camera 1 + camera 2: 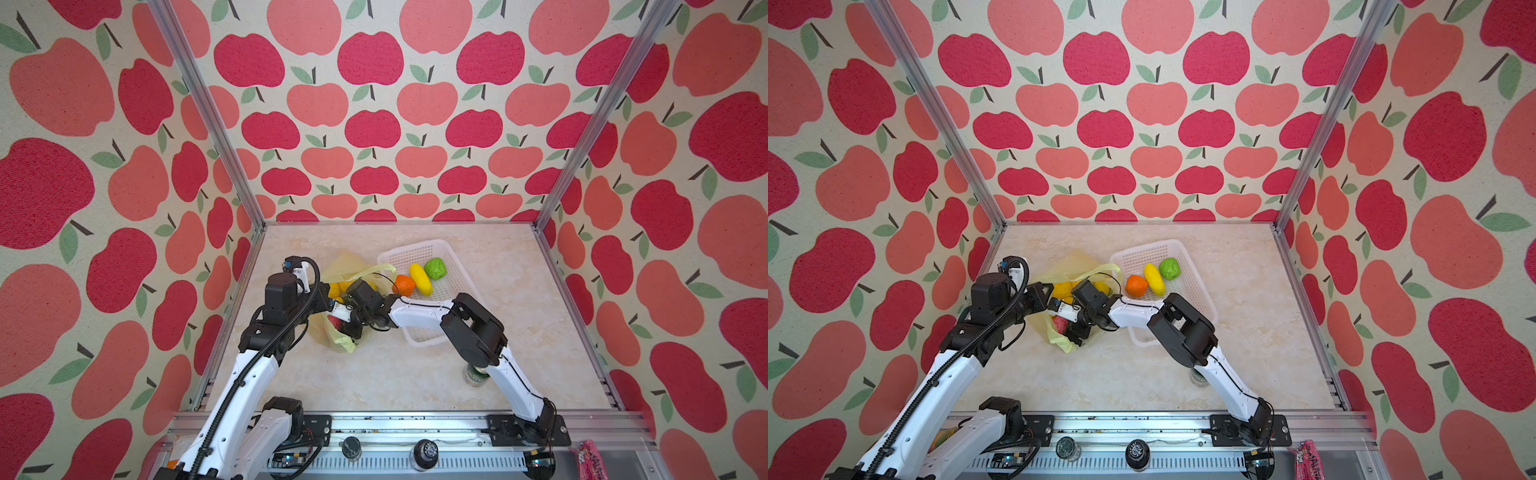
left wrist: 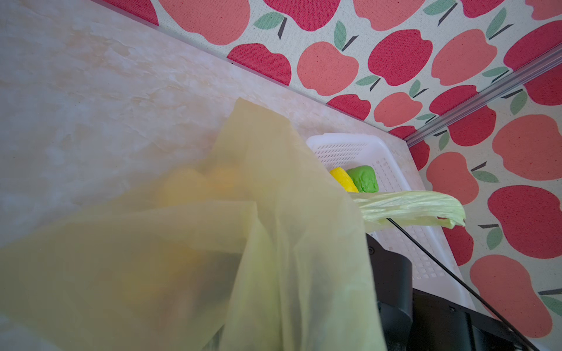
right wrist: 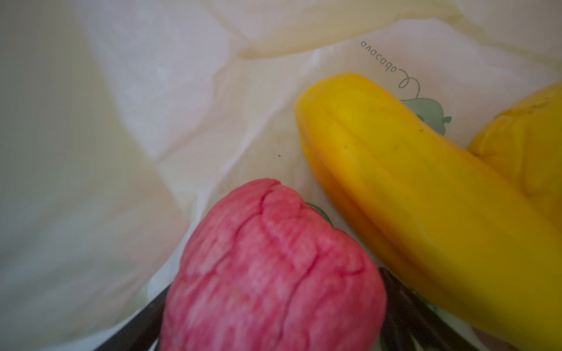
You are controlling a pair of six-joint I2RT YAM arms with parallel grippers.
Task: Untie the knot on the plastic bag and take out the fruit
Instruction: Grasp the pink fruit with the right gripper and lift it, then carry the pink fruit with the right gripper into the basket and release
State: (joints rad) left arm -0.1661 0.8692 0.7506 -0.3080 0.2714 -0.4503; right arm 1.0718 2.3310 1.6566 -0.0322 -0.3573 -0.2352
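Yellow plastic bag [image 1: 347, 270], knot evidently undone, gapes at the table's [image 1: 415, 374] nine o'clock, its rim pinched in the clamped left gripper [image 1: 331, 306]. Right gripper [image 1: 348, 329] reaches inside, fingers [image 3: 130, 322] wide astride a pink fruit [image 3: 267, 273]; whether they press it cannot be told. Next, likely: squeeze, then lift toward the white mesh basket [image 1: 415, 249] at two o'clock.

Translucent yellow plastic bag [image 1: 345, 266] with green print holds a mottled pink fruit [image 3: 267, 273] and several deep-yellow fruits [image 3: 410, 188]; at its two o'clock, a white mesh basket [image 1: 415, 251] carries an orange fruit [image 1: 404, 285], a lemon-yellow fruit [image 1: 420, 279] and a bright green fruit [image 1: 435, 268]; the table [image 1: 415, 374] is cream marble-veined, and the walls [image 1: 374, 124] are cream with red and salmon apples.
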